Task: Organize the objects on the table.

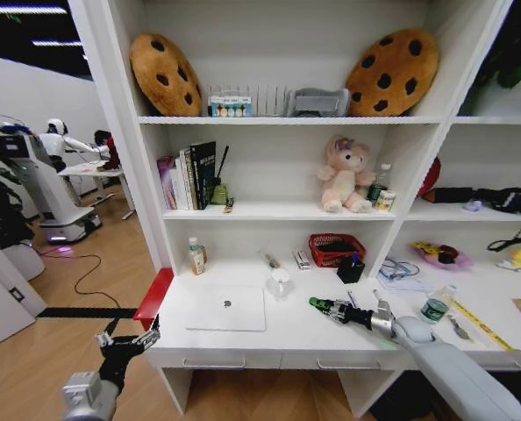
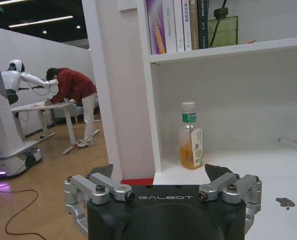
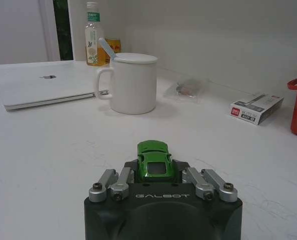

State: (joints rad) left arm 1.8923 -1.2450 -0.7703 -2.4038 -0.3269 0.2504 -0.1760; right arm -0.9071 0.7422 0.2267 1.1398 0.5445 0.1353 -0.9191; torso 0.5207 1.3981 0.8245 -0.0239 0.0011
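Bright, even light falls from ceiling strips (image 1: 15,10) at eleven o'clock in the head view, whose edges bow outward, bending the shelf uprights (image 1: 111,105). The white mug (image 3: 132,82) throws a soft shadow on the table (image 3: 48,165). Both wrist views are sharp, without glare.

Tall white shelving unit (image 1: 287,118) against white back wall, several tiers. Two brown cookie-shaped cushions (image 1: 164,74) on top shelf, leaning at either end. Row of books (image 1: 189,178) on middle shelf, pink plush toy (image 1: 345,174) further right. Light wood floor (image 1: 67,289), black cable (image 1: 81,267) trailing across it. Red block (image 1: 153,298) at left edge of desktop. Small white table (image 2: 41,107) with thin legs in room behind. White partition wall (image 2: 33,55), dark ceiling with strip lights (image 2: 41,21).
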